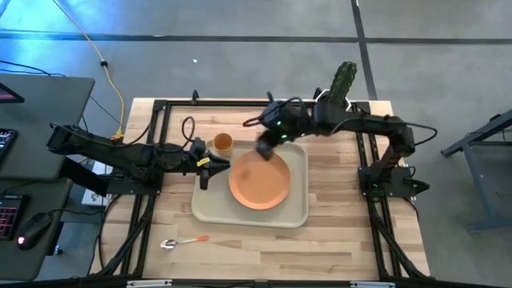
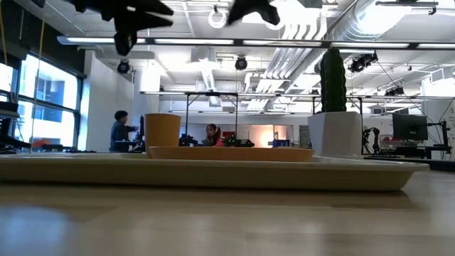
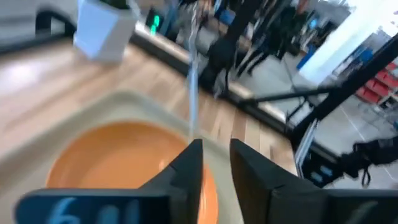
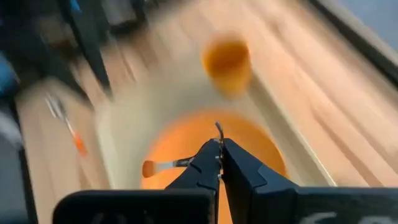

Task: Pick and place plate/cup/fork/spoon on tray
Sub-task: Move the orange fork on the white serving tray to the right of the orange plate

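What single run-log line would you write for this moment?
right gripper: shut on fork, above plate | left gripper: open, at tray edge | spoon: on table

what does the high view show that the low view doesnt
Only the high view: the spoon on the table near the front edge, and both arms whole, the left gripper over the tray's left rim.

Only the low view: people in the room beyond the table.

Both: the tray, the plate, the cup and the cactus pot.
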Available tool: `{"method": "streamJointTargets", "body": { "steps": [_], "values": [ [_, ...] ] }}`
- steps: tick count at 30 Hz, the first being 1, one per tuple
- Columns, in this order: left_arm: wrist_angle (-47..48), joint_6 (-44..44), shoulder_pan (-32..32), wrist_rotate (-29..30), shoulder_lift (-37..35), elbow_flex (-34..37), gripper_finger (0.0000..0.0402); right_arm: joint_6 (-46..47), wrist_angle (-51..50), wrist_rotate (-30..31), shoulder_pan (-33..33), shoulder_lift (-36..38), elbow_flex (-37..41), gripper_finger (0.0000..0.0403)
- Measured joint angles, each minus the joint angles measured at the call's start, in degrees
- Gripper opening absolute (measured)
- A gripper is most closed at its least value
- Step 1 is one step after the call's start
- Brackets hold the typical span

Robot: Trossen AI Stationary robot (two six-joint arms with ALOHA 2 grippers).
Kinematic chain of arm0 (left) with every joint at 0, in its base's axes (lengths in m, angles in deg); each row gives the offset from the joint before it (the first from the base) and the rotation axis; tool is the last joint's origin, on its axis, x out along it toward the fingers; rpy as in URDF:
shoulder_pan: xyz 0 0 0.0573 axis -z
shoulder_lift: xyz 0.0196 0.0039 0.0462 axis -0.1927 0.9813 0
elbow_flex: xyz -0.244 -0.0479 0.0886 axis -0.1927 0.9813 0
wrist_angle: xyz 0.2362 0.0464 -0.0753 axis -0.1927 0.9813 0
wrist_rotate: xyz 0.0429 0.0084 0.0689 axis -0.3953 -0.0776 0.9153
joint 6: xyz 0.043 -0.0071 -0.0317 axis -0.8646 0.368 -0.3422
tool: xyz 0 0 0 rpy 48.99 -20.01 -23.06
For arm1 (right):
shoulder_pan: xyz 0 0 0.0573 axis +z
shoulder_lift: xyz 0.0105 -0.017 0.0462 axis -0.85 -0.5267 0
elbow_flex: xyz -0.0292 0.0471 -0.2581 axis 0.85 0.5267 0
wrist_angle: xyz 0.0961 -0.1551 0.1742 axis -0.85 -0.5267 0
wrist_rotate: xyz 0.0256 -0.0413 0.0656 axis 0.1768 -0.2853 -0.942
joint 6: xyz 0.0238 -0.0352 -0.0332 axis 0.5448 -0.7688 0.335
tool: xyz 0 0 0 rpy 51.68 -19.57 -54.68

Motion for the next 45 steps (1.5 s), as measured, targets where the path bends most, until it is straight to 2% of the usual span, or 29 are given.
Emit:
{"method": "streamJointTargets", "body": {
  "steps": [3, 7, 9, 11, 13, 19, 24, 32, 42, 45],
  "values": [
    [5.4, 3.3, -0.1, -0.7, 0.0, 0.0, 0.0097, -4.7, -11.3, -6.5, -2.5, 1.2, 0.0, 0.0002],
    [11.5, 8.3, 0.6, -0.8, 0.0, 0.0, 0.012, -14.0, -21.3, -19.2, -5.1, 1.9, 0.0, 0.0001],
    [13.6, 10.0, 1.3, -0.7, 0.0, 0.0, 0.0125, -17.5, -23.2, -21.3, -6.3, 2.0, 1.3, 0.0001],
    [15.2, 11.6, 2.1, -0.2, 0.0, 0.0, 0.0126, -20.0, -22.5, -22.3, -7.6, 2.3, 5.8, 0.0001],
    [16.4, 13.4, 2.8, 0.2, 0.0, 0.0, 0.0126, -21.4, -19.2, -24.2, -9.2, 3.5, 13.9, 0.0001],
    [23.5, 22.5, 5.7, 3.0, 0.0, 0.0, 0.0127, -16.5, 2.9, -30.6, -14.2, 13.2, 41.5, 0.0],
    [26.9, 25.2, 7.7, 2.7, 0.0, 0.0, 0.0127, -12.0, 19.6, -33.1, -17.8, 16.5, 54.4, 0.0],
    [26.8, 26.7, 7.6, 1.4, 0.0, 0.0, 0.0127, -11.2, 33.1, -33.6, -17.9, 11.7, 62.4, 0.0],
    [26.8, 29.2, 5.7, -2.2, -0.2, 0.0, 0.0127, -17.4, 31.5, -32.4, -20.2, 8.9, 62.5, 0.0002],
    [26.9, 29.7, 5.7, -2.3, -0.2, 0.0, 0.0127, -17.6, 32.2, -29.9, -21.2, 8.9, 62.5, 0.0016]
  ]
}}
